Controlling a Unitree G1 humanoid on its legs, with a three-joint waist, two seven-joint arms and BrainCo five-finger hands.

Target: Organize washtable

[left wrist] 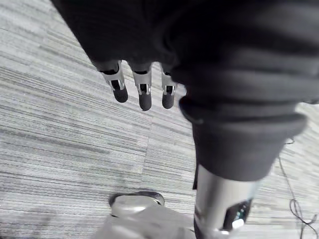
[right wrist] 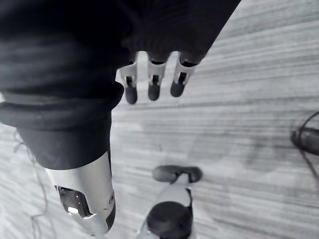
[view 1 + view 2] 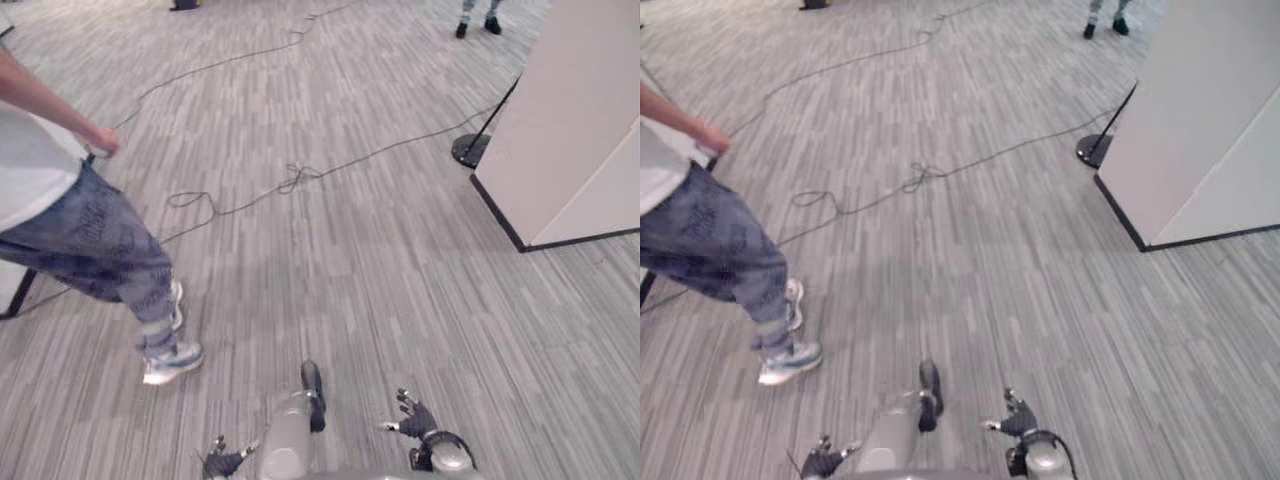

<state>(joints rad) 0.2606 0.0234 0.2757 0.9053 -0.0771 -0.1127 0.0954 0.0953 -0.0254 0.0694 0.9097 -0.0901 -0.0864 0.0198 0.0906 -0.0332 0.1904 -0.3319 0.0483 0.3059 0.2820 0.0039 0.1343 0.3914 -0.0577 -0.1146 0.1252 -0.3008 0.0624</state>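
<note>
Over grey carpet (image 3: 400, 250), left robot hand (image 3: 222, 462) and right robot hand (image 3: 415, 420) loose-fingered, empty.

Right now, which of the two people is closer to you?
The person in blue patterned trousers at my left; the other person, dark-shoed, stands far off.
</note>
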